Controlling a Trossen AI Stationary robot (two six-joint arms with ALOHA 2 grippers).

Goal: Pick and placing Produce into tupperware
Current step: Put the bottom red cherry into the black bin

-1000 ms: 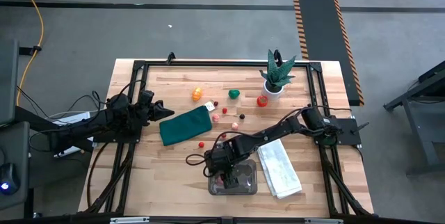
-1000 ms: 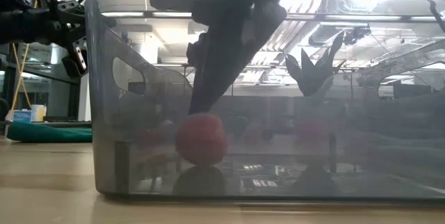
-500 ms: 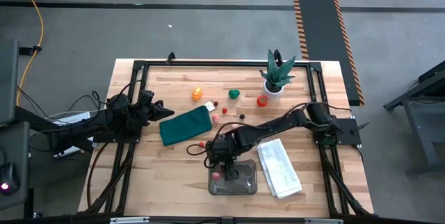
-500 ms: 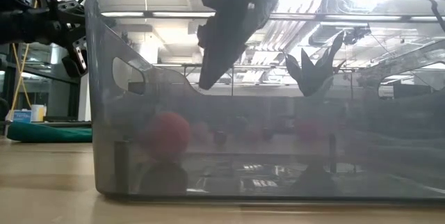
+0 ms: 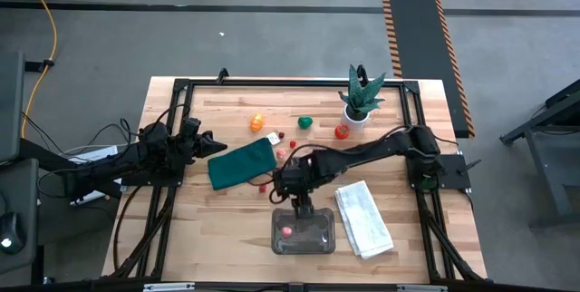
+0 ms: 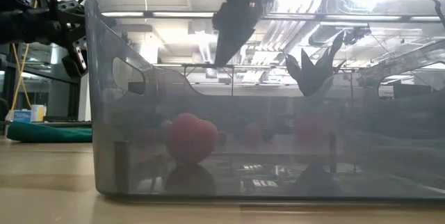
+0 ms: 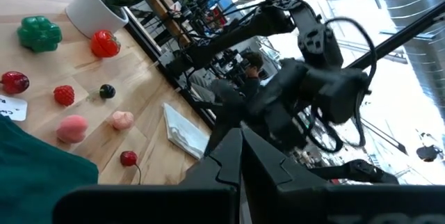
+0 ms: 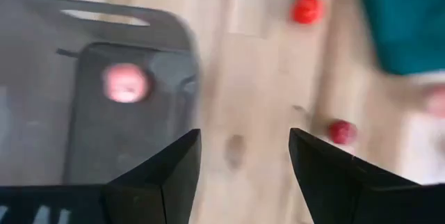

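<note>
The clear greyish tupperware (image 5: pixel 313 238) stands near the table's near edge, and one pink fruit (image 5: pixel 286 231) lies on its floor, also seen in the low view (image 6: pixel 191 137). My right gripper (image 5: pixel 304 209) hangs open just above the tupperware's far rim with nothing between its fingers (image 8: pixel 243 175). More produce lies loose on the wood: orange (image 5: pixel 257 122), green (image 5: pixel 305 122), a red strawberry (image 5: pixel 342 131) and small red pieces (image 8: pixel 306 8) (image 8: pixel 340 131). My left gripper (image 5: pixel 214 144) waits shut at the table's left side.
A dark green cloth (image 5: pixel 243 163) lies left of the right arm. A folded white towel (image 5: pixel 364 219) lies right of the tupperware. A spiky plant in a white pot (image 5: pixel 361 102) stands at the far right. Black frame rails run along both side edges.
My right gripper has risen out of the tupperware and drawn back toward the far edge, its fingers staying apart. The pink fruit stays inside, having rolled a little on the floor of the tupperware.
</note>
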